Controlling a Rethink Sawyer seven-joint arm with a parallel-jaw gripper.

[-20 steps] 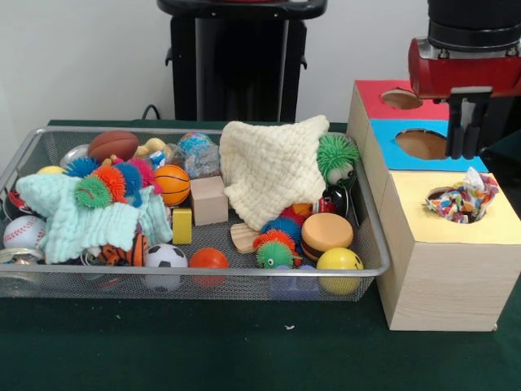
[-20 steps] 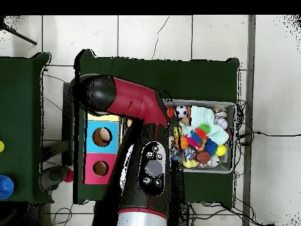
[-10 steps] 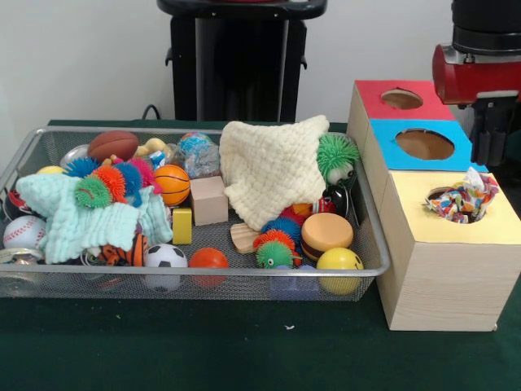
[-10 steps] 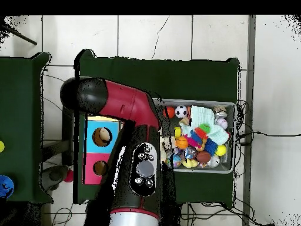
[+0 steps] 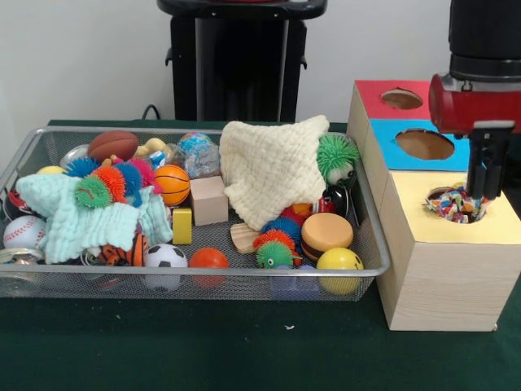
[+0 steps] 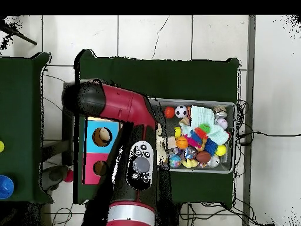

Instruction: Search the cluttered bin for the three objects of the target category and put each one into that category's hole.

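A multi-coloured cloth lies bunched in the round hole of the yellow section of the wooden sorting box. My gripper hangs straight down over the right rim of that hole, shut, its tips at the cloth's right end with nothing held. The blue hole and red hole behind it look empty. In the overhead view my arm covers the yellow section and hides the gripper. The wire bin to the left holds the clutter.
The bin holds a cream knitted cloth, a mint cloth, spiky balls, sports balls, wooden blocks, a burger toy and a yellow ball. A black stand rises behind the bin.
My gripper was already over the yellow hole, and only shifted slightly and came down a little. The cloth's raised end now sits lower in the hole.
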